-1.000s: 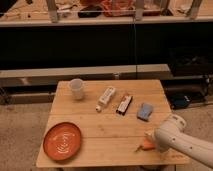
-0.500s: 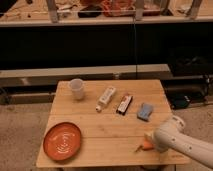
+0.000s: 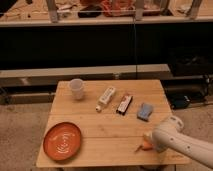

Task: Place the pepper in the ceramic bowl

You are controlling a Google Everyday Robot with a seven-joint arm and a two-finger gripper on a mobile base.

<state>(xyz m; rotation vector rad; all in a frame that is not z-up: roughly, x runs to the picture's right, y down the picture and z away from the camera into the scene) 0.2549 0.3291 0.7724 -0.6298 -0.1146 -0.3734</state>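
Observation:
The pepper (image 3: 141, 147) is a small orange sliver lying near the table's front right edge, its thin dark stem pointing left. My gripper (image 3: 148, 142) sits right over it at the end of the white arm that comes in from the lower right. It stands open and hides most of the pepper. The ceramic bowl (image 3: 62, 140) is a wide shallow orange-red dish with pale rings, resting at the front left corner, far from the gripper.
On the wooden table (image 3: 107, 132) stand a small whitish cup (image 3: 76, 88) at the back left, a white tube (image 3: 105, 98), a dark bar (image 3: 124, 104) and a blue-grey block (image 3: 145, 111) across the middle. A dark shelf unit rises behind.

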